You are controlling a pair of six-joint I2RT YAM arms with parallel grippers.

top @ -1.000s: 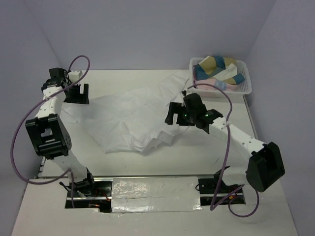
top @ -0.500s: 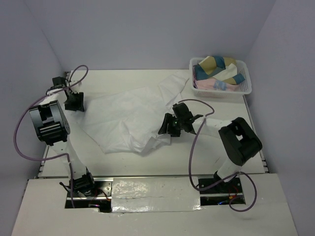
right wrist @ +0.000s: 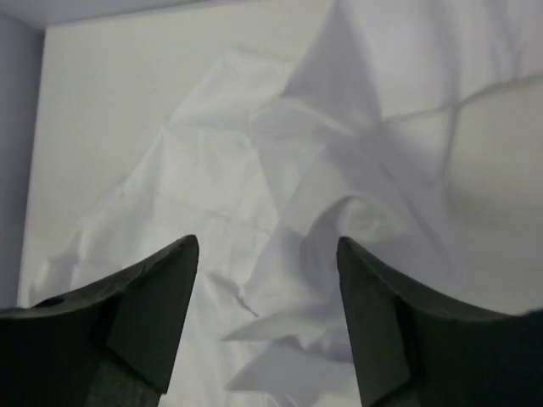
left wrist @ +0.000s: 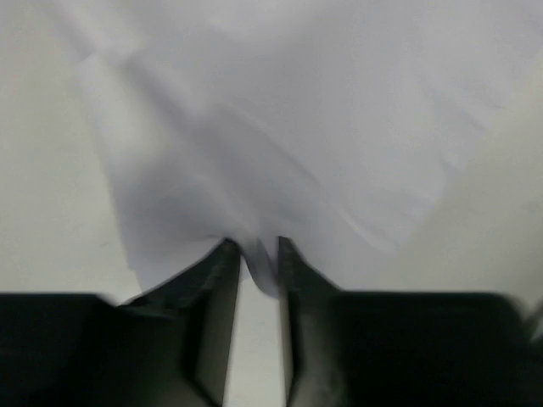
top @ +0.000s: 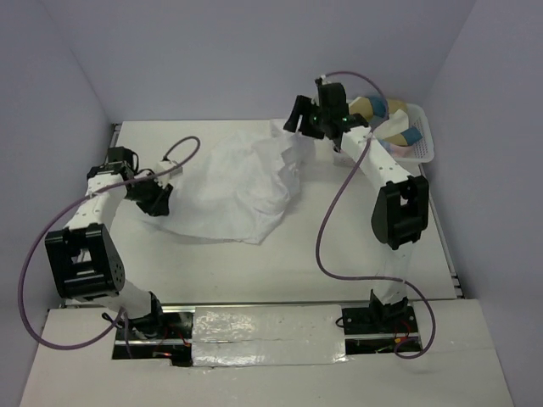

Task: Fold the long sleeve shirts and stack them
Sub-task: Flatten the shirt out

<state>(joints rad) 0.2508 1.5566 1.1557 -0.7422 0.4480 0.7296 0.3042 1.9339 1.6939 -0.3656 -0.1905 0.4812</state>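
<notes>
One white long sleeve shirt (top: 237, 182) lies rumpled in the middle of the table, its far right part bunched into folds. My left gripper (top: 159, 203) sits low at the shirt's left edge. In the left wrist view its fingers (left wrist: 222, 280) stand nearly together with a fold of the shirt (left wrist: 322, 110) pinched between the tips of the gripper (left wrist: 253, 248). My right gripper (top: 301, 127) hangs above the shirt's far right corner. In the right wrist view it (right wrist: 267, 242) is open, with the crumpled shirt (right wrist: 254, 170) below and nothing between the fingers.
A white lattice basket (top: 424, 140) holding folded blue, yellow and pink cloths stands at the far right corner, just right of my right gripper. Purple cables loop from both arms. Bare table (top: 339, 246) lies in front of the shirt.
The left gripper moved right and nearer along the shirt's left edge and closed on the cloth. The right arm swung from the shirt's near right part to its far corner. The shirt is more bunched.
</notes>
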